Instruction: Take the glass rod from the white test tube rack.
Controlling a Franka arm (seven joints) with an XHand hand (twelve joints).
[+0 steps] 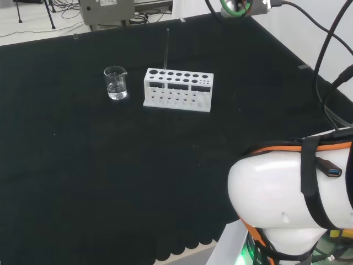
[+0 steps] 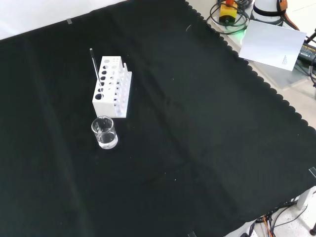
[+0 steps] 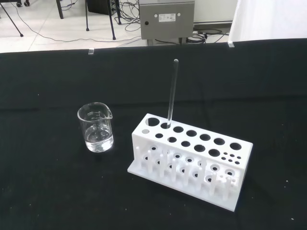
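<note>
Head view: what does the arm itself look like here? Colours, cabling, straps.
The arm is a big rounded glossy white link at lower right, with an orange seam band. Black straps cross it and a black plug sits on top. Black cables loop above it to a part with a green light at the top edge.

Rack: test tube rack (image 1: 177,89) stands on the counter (image 1: 110,176).
Rod: glass rod (image 1: 166,49) stands upright in a hole at the rack's left end, head view.
Beaker: beaker (image 1: 116,83) stands just left of the rack, head view; in front of it, front view.
</note>
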